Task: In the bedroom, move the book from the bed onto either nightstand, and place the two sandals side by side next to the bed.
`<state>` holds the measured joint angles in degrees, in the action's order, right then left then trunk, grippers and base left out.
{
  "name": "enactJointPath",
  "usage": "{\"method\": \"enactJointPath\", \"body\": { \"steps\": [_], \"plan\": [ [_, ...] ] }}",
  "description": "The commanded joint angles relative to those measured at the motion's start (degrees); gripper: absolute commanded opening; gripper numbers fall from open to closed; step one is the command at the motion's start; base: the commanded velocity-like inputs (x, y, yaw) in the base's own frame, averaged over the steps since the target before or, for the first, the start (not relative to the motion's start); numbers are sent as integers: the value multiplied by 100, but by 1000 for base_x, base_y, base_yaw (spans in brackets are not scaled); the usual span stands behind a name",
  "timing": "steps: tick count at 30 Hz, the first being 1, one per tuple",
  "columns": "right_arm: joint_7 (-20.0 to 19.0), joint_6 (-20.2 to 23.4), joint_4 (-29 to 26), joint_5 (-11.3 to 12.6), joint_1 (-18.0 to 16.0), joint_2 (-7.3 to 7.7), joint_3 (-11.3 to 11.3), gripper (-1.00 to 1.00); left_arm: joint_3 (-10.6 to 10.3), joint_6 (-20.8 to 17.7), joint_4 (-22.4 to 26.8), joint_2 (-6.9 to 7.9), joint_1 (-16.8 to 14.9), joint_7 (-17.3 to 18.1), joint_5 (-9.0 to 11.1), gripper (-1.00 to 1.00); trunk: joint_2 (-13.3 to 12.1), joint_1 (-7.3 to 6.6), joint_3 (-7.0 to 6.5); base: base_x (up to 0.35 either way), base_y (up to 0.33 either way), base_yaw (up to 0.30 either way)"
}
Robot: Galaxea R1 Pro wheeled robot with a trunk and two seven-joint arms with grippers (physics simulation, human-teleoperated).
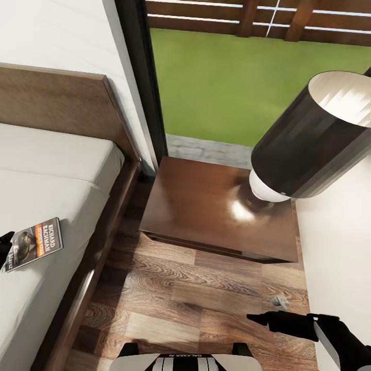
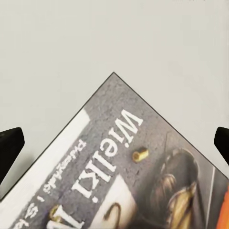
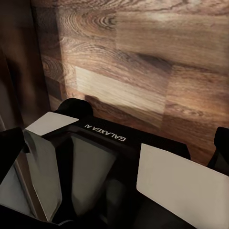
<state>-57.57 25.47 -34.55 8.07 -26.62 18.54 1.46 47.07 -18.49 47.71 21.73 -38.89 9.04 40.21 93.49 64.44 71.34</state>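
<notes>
Book (image 1: 35, 244) lies flat on the bed (image 1: 46, 170), near its edge, long axis angled toward the headboard (image 1: 56, 98). Left gripper (image 2: 114, 143) is right at the book's near end; the wrist view looks straight down on the cover with both fingers spread wide on either side, nothing pinched. Left arm is clearly the nearer one.

Right gripper (image 1: 265, 319) hangs low over the plank floor (image 1: 196, 293), well apart from the book; jaw state unclear.

Nightstand (image 1: 206, 216) stands just beside the bed, glossy top mostly bare, lamp (image 1: 309, 139) at its far right. Window (image 1: 247, 67) behind. Mattress plain, soft-looking; a thin book may resist a flat pick.
</notes>
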Motion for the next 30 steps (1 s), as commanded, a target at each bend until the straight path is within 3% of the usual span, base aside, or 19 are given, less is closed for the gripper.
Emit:
{"method": "enactJointPath", "body": {
  "steps": [1, 30],
  "plan": [
    [-8, 47, 0, 36, -1, 1, 4, 100, 22, -50, 2, -2, -5, 19, 40, 100, 1, 0, 3, 0, 0, 0],
    [-8, 46, 1, 19, -1, 1, -2, 100, 22, -47, 1, -2, -5, 12, 30, 100, -1122, -615, -500, 0, 0, 0]
  ]
}}
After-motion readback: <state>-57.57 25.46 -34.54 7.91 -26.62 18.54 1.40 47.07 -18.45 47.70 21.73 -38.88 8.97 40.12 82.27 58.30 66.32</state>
